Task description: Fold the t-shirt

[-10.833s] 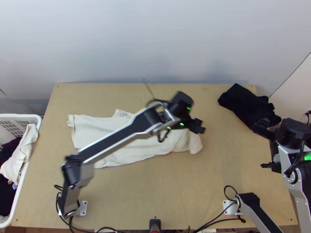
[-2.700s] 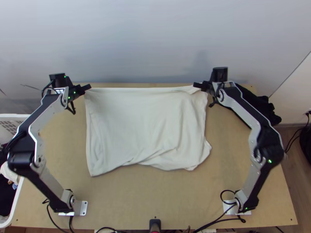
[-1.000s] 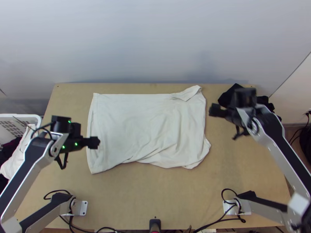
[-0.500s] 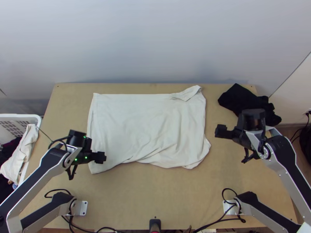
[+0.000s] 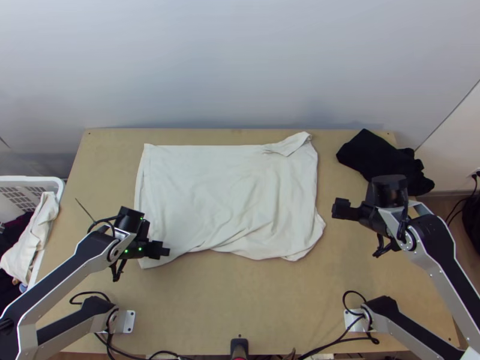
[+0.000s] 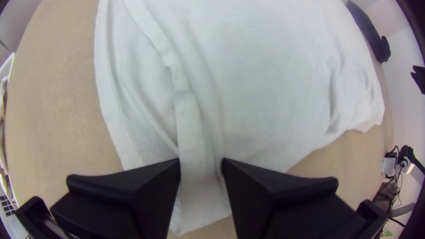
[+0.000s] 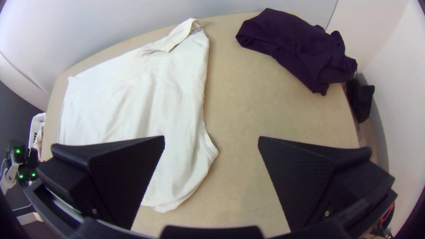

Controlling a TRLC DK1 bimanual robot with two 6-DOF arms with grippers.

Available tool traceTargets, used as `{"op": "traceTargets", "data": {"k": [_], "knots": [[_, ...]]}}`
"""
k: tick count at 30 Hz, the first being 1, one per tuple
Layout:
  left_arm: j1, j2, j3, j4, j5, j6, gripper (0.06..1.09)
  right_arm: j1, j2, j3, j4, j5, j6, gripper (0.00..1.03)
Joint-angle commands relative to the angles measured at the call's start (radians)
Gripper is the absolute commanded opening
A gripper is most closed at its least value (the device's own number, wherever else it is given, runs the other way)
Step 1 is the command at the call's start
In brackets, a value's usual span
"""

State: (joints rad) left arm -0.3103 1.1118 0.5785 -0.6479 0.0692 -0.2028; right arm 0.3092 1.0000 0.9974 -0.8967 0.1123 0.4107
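my left arm (image 5: pixel 53 282) and my right arm (image 5: pixel 447 273) are a matched pair: silver-grey links backed with long black covers, and chunky black joints. each has a pale base plate (image 5: pixel 128 321), with thin black cables (image 5: pixel 90 293) looping beside it. small green lights (image 5: pixel 140 249) dot my left wrist, where a thin dark wire (image 5: pixel 84 210) sticks out. my left gripper (image 5: pixel 165 249) and my right gripper (image 5: pixel 336 209) are black, with wide, wedge-shaped fingers; the right ones have finely textured faces and little round screws (image 7: pixel 327 213).
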Motion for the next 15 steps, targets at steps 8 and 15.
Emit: {"op": "traceTargets", "data": {"k": [8, 15], "knots": [[0.022, -0.098, 0.011, -0.045, -0.009, 0.009, 0.4, 0.002, -0.003, -0.022, 0.004, 0.003, -0.012, 0.98], [0.059, -0.159, 0.009, -0.101, -0.008, 0.037, 0.4, 0.007, -0.003, -0.032, 0.004, 0.001, -0.016, 0.98]]}}
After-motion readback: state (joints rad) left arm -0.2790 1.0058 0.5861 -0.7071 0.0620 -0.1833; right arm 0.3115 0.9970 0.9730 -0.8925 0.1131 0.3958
